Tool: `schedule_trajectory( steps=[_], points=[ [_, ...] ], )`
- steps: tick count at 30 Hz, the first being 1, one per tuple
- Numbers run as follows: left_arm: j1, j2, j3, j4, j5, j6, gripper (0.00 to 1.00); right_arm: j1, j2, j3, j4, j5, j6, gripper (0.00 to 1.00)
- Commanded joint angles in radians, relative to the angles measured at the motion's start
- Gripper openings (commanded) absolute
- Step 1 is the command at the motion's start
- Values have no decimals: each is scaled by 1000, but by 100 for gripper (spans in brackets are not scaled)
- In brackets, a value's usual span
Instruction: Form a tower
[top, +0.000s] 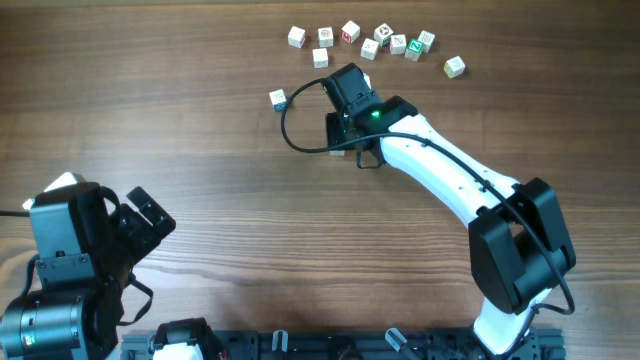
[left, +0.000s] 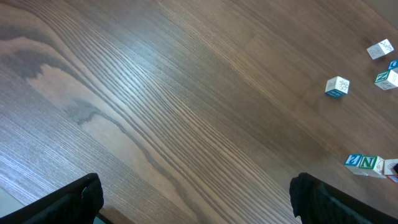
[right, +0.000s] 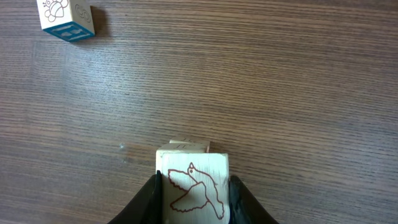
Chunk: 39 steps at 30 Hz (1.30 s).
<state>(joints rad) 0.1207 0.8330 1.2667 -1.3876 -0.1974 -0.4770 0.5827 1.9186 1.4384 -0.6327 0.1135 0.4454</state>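
Observation:
In the right wrist view my right gripper (right: 196, 179) is shut on a pale wooden cube (right: 194, 193) with a red bird outline on its upper face. Just beyond that cube, lower down, the edge of another pale cube (right: 189, 146) of the tower peeks out; I cannot tell whether the two touch. From overhead the right gripper (top: 342, 135) hangs over mid-table and hides the tower. The left gripper (top: 150, 215) rests near the left front, open, its fingers (left: 87, 196) wide apart over bare wood.
A lone blue-marked cube (top: 278, 98) (right: 65, 18) lies left of the right gripper. Several loose cubes (top: 350, 32) are scattered along the far edge, one apart at the right (top: 455, 67). A black cable (top: 290, 135) loops beside the right wrist.

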Motion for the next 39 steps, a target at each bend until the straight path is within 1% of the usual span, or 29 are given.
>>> schedule_trajectory(
  steps=[1,8,11,13,17,19,24,25,26,34,36,37,39],
  points=[
    [8,-2,0,3,-6,-10,100,3,10,-6,13,-9,2,22],
    [8,-2,0,3,-6,-10,100,11,10,-6,16,-9,-2,22],
    [8,-2,0,3,-6,-10,100,39,10,-6,30,-3,-55,22],
    [8,-2,0,3,-6,-10,100,59,10,-6,31,48,-53,22],
    [8,-2,0,3,-6,-10,100,61,10,-6,31,60,-48,22],
    [8,-2,0,3,-6,-10,100,61,10,-6,25,104,-16,22],
    [8,-2,0,3,-6,-10,100,61,10,-9,23,103,-16,22],
    [8,-2,0,3,-6,-10,100,61,10,-15,29,103,-16,26],
    [8,-2,0,3,-6,-10,100,61,10,-23,37,103,-17,28],
    [8,-2,0,3,-6,-10,100,61,10,-23,42,113,-16,29],
    [8,-2,0,3,-6,-10,100,61,10,-24,42,116,-16,31],
    [8,-2,0,3,-6,-10,100,61,10,-26,45,116,-17,33],
    [8,-2,0,3,-6,-10,100,61,10,-27,45,120,-16,33]
  ],
)
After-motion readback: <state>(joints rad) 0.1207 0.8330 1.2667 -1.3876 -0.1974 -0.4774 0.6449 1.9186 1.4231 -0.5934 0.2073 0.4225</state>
